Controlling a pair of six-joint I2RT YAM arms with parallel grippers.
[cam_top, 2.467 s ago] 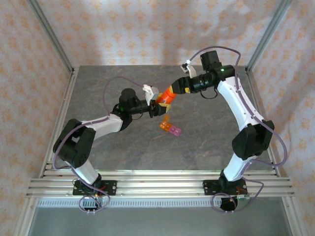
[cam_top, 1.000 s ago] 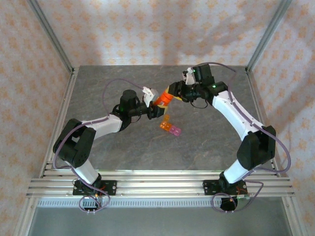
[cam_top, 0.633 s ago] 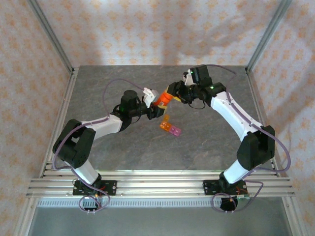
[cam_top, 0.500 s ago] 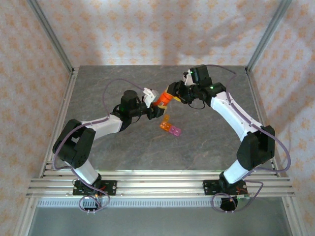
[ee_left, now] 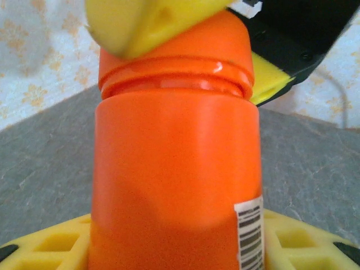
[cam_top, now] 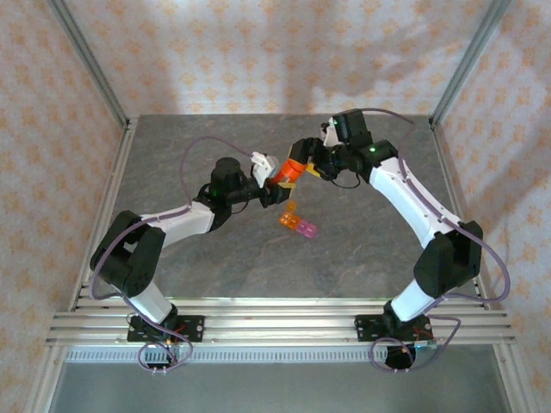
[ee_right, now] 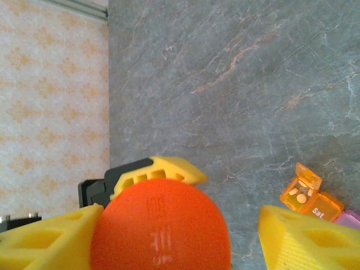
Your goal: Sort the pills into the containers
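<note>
Bottle (cam_top: 289, 173) is clenched by the left pincer (cam_top: 276, 183), long axis slanted toward upper right; its cap (ee_right: 160, 225) is straddled by the released right pincer (cam_top: 305, 165); containers (cam_top: 297, 225) are seen just below.

Open tabletop (cam_top: 215, 258) near and right of containers (cam_top: 297, 225); orange bottle (cam_top: 288, 172) just behind.

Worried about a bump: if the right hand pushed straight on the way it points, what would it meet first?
Most likely the orange round cap of the orange cylindrical plastic bottle held by the left hand; it sits between the right hand's open fingers, though depth is unclear.
</note>
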